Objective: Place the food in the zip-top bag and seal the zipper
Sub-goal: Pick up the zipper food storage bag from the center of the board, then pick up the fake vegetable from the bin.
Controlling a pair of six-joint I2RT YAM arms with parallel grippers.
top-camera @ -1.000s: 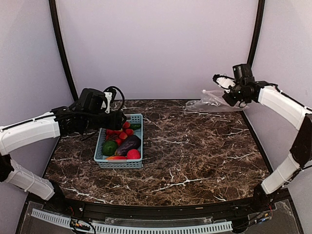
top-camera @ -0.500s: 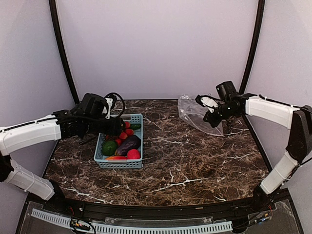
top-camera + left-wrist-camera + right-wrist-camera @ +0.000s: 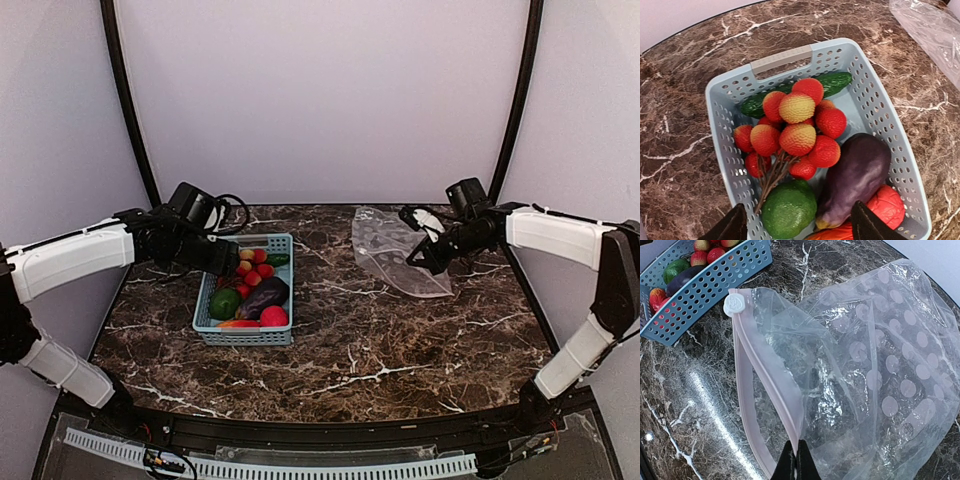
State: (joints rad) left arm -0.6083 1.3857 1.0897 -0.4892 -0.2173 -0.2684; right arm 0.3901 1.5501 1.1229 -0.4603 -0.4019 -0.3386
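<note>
Marble surface [image 3: 400,340], clear spotted zip-top bag [image 3: 385,250] at right rear, blue slotted basket [image 3: 782,57] of toy food at left.
The bag's mouth gapes, and the right fingers [image 3: 788,465] are pinched tight on the zipper [image 3: 767,380] edge. The left fingers [image 3: 735,227] are spread wide over the basket, holding nothing. The eggplant [image 3: 855,175], avocado [image 3: 789,209], cucumber [image 3: 832,83], pepper [image 3: 885,205] and red-peach fruits [image 3: 797,139] are all in the basket.

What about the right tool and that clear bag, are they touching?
Touching. The right wrist view shows the right tool shut on the zip-top bag, its mouth edge pinched between the two fingertips.
</note>
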